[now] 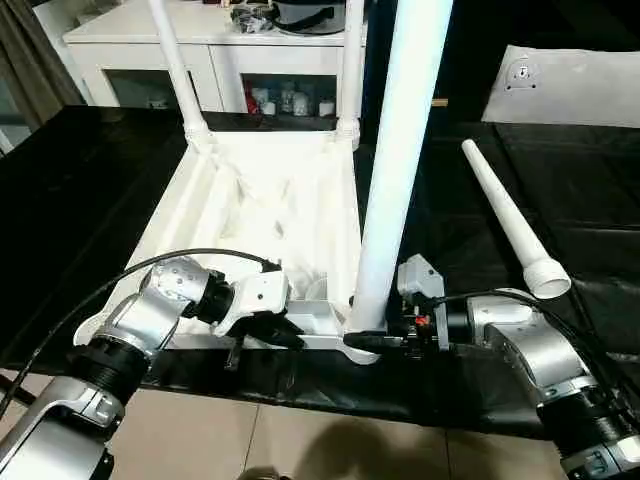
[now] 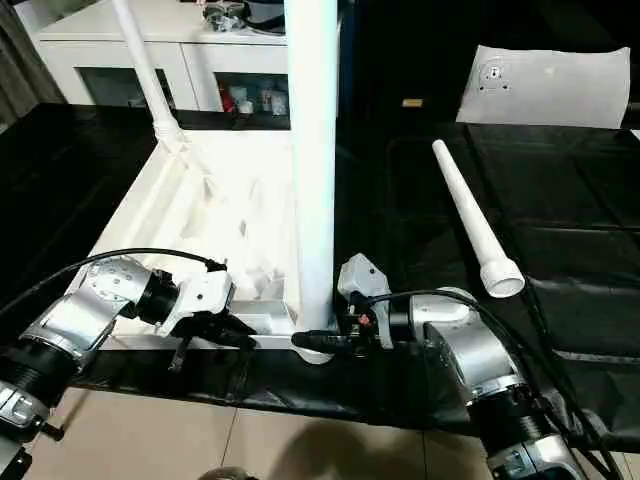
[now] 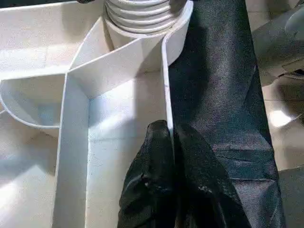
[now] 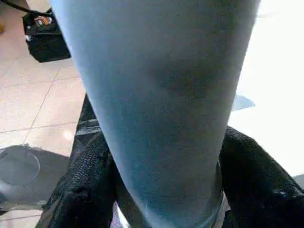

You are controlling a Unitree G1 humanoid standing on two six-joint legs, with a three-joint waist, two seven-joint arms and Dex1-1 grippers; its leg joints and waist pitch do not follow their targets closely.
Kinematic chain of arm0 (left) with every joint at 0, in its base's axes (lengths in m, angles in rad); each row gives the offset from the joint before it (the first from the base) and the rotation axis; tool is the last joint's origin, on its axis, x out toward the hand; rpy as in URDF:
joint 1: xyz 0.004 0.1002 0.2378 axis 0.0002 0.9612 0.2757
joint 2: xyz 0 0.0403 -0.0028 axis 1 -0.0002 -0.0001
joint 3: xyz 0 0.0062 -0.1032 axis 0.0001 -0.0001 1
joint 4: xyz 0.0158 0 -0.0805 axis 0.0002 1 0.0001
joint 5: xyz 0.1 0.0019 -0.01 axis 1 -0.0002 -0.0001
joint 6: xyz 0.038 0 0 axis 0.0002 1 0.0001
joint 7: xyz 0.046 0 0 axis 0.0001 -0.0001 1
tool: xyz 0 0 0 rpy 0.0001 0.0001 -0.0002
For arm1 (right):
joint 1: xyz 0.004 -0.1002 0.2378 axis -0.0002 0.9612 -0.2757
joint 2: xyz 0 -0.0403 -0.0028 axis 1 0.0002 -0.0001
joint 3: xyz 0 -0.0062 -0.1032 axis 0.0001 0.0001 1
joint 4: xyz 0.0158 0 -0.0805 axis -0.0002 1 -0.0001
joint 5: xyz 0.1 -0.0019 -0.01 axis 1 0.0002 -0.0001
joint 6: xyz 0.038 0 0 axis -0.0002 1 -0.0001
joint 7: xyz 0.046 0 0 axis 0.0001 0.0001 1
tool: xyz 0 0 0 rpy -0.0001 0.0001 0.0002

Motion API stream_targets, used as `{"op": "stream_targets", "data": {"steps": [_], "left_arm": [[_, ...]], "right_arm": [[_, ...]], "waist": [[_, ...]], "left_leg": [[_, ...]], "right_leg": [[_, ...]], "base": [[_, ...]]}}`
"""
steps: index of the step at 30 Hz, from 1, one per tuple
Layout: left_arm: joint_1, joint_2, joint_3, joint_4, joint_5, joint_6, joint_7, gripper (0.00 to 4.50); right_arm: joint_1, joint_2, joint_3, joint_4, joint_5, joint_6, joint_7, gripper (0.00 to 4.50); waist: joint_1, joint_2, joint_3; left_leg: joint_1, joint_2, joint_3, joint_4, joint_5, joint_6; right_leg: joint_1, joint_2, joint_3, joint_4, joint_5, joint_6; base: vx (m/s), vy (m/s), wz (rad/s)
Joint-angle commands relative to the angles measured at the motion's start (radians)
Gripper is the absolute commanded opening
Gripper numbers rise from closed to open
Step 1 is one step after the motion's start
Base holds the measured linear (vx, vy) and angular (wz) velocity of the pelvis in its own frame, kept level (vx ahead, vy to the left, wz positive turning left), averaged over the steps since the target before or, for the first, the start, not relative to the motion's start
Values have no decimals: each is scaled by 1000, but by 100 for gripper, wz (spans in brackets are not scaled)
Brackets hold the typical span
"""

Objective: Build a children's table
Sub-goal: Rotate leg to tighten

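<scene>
Lying upside down on the black-covered tabletop (image 1: 90, 180), the children's table (image 1: 270, 215) has three legs standing. The right pincer (image 1: 368, 340) grips the near-right leg (image 1: 400, 160); the left pincer (image 3: 172, 142) pinches its near rim (image 3: 166, 90). A fourth leg (image 1: 505, 215) lies nearby.

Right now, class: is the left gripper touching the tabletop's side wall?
Touching. The left wrist view shows the left gripper with its black fingers pinched on either side of the tabletop wall's thin edge.
</scene>
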Motion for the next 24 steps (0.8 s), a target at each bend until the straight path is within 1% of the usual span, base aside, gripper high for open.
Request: {"op": "stream_targets", "data": {"steps": [1, 2, 3, 5, 6, 8, 9, 10, 11, 12, 13, 14, 15, 16, 17, 18, 19, 20, 21, 22, 23, 24], "left_arm": [[1, 3, -30, 11, 44, -8, 2, 0], [3, 2, -29, 10, 42, -6, 3, 0], [4, 1, -28, 9, 41, -3, 4, 0], [9, -2, -21, 3, 32, 10, 7, 0], [15, -7, -12, -5, 21, 29, 16, 0], [19, -10, -6, -12, 16, 41, 24, 0], [19, -10, -6, -12, 16, 41, 24, 0], [27, -24, 11, -33, 3, 93, 57, 0], [31, -41, 29, -45, -8, 133, 93, 0], [38, -73, 61, -66, -33, 198, 151, 0], [39, -77, 65, -69, -37, 206, 157, 0], [42, -88, 74, -76, -46, 227, 173, 0], [48, -109, 90, -93, -54, 257, 213, 0], [54, -129, 104, -109, -59, 283, 249, 0], [64, -156, 120, -133, -67, 327, 296, 0], [76, -191, 140, -163, -74, 378, 356, 0], [82, -214, 153, -182, -76, 411, 393, 0], [89, -246, 167, -205, -76, 450, 440, 0], [90, -258, 172, -211, -74, 462, 460, 0], [89, -334, 199, -238, -51, 528, 592, 0], [85, -362, 205, -240, -43, 538, 633, 0], [83, -374, 208, -242, -40, 543, 652, 0]], "right_arm": [[19, -4, 8, 0, -1, 5, 13, 264], [21, -2, 7, 0, 0, 7, 11, 264], [22, -2, 7, -1, 2, 8, 11, 264], [28, 1, 5, -4, 6, 12, 7, 264], [36, 6, 3, -10, 13, 18, 1, 264], [43, 9, 0, -16, 19, 24, -4, 264], [43, 9, 0, -16, 19, 24, -4, 264], [56, 29, -11, -22, 25, 29, -39, 264], [63, 48, -21, -19, 22, 29, -79, 264], [71, 82, -38, -6, 7, 12, -152, 263], [72, 85, -40, -5, 5, 11, -160, 263], [73, 94, -45, 0, 0, 10, -182, 263], [76, 117, -55, 10, -9, 12, -233, 263], [78, 137, -65, 19, -17, 15, -280, 263], [81, 165, -81, 27, -18, 28, -335, 263], [82, 199, -100, 37, -15, 45, -401, 263], [80, 220, -114, 46, -17, 51, -441, 263], [70, 250, -136, 64, -19, 60, -504, 263], [66, 262, -145, 71, -18, 64, -528, 263], [31, 333, -203, 126, -12, 85, -671, 263], [11, 352, -222, 157, -16, 87, -731, 263], [2, 361, -231, 171, -18, 87, -758, 261]], "waist": [[-13, -8, -54], [-14, -9, -55], [-13, -6, -54], [-13, -8, -54], [-13, -5, -54], [-13, -7, -55], [-12, -2, -55], [-15, -1, -53], [-14, 1, -51], [-18, 2, -51], [-21, 2, -47], [-25, -2, -47], [-27, -1, -47], [-38, -1, -44], [-51, 3, -44], [-65, -1, -43], [-75, 1, -44], [-80, 3, -43], [-87, 3, -45], [-103, 2, -45], [-110, 4, -43], [-120, 2, -47]], "left_leg": [[9, 75, -30, -82, -250, 37], [8, 75, -30, -82, -249, 37], [9, 75, -31, -82, -252, 35], [8, 75, -30, -82, -253, 35], [9, 75, -30, -82, -254, 34], [9, 75, -30, -83, -255, 34], [9, 76, -31, -83, -256, 33], [10, 78, -31, -85, -267, 28], [12, 76, -31, -84, -277, 28], [11, 78, -33, -85, -288, 15], [14, 76, -31, -86, -305, 13], [18, 70, -33, -85, -322, 7], [16, 68, -34, -85, -325, 8], [15, 66, -35, -85, -339, 6], [15, 66, -37, -84, -347, -1], [13, 66, -40, -85, -360, -3], [14, 63, -41, -83, -366, 2], [11, 63, -42, -85, -366, 6], [8, 65, -43, -86, -364, 7], [0, 65, -45, -87, -357, 13], [3, 64, -44, -86, -362, 12], [1, 56, -44, -81, -344, 16]], "right_leg": [[40, -93, 77, -89, -461, -55], [41, -93, 78, -88, -460, -55], [40, -93, 77, -88, -459, -56], [41, -93, 77, -88, -456, -57], [41, -94, 78, -88, -458, -57], [41, -94, 78, -89, -456, -59], [41, -94, 78, -87, -452, -61], [40, -93, 79, -89, -452, -63], [37, -93, 77, -92, -464, -64], [39, -96, 76, -90, -474, -69], [35, -92, 74, -96, -492, -65], [37, -93, 70, -101, -526, -52], [38, -93, 67, -103, -539, -45], [37, -91, 64, -109, -561, -31], [39, -93, 61, -110, -568, -28], [39, -91, 55, -115, -574, -25], [40, -89, 52, -118, -577, -16], [42, -89, 51, -118, -570, -15], [44, -89, 52, -116, -552, -19], [47, -90, 53, -113, -525, -29], [42, -90, 52, -116, -530, -35], [45, -90, 50, -116, -523, -36]], "base": [[0, 0, 0], [0, 0, 0], [0, 0, 0], [0, 0, 0], [0, 0, 0], [0, 0, 0], [0, 0, 0], [0, 0, 0], [0, 0, 0], [0, 0, 0], [0, 0, 0], [0, 0, 0], [0, 0, 0], [0, 0, 0], [0, 0, 0], [0, 0, 0], [0, 0, 0], [0, 0, 0], [0, 0, 0], [0, 0, 0], [0, 0, 0], [0, 0, 0]]}}
